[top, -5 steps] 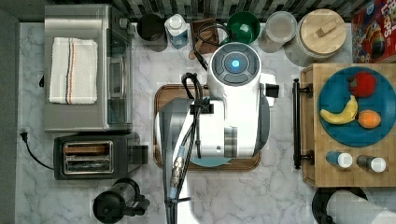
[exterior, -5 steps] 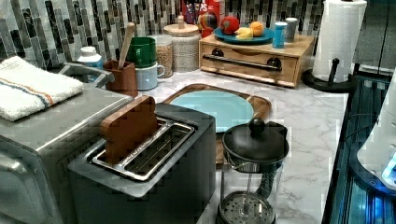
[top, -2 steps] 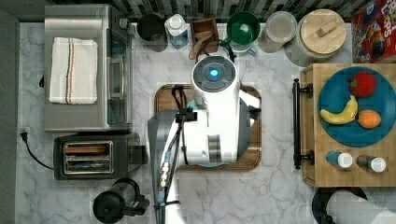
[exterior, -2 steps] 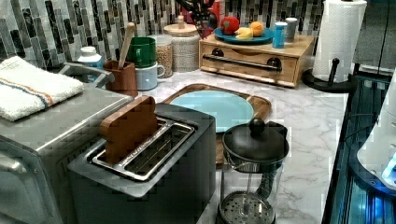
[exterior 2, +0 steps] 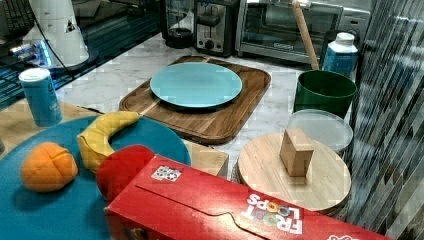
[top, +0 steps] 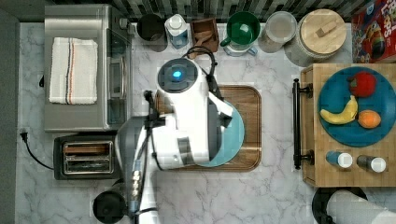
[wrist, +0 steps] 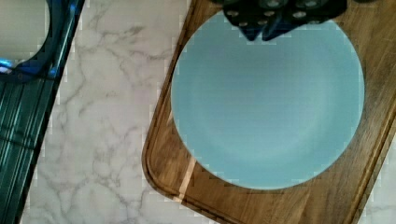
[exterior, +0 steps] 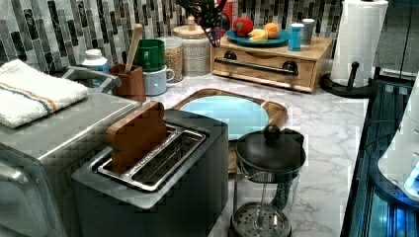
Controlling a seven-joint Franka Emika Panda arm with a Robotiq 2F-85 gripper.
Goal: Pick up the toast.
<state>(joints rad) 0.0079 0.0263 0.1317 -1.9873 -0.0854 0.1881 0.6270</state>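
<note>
Above the blue plate [wrist: 266, 107] the pincer [wrist: 261, 28] hangs pressed together, toast [exterior: 136, 136] in toaster [exterior: 153, 192]

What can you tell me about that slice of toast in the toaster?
The toast is a thin, reddish-brown slice with a rounded top, standing upright in one slot of the black and silver toaster, its upper part sticking out. In the top view it is a narrow brown strip. Nothing but the toaster touches it.

You've got a light blue plate [exterior 2: 196, 83] on a wooden tray [exterior 2: 150, 102] mid-desk. French press [exterior: 267, 185] sits just beside it; banana [exterior 2: 102, 132], orange [exterior 2: 47, 166] etc. on the dark blue plate [exterior 2: 60, 210].
</note>
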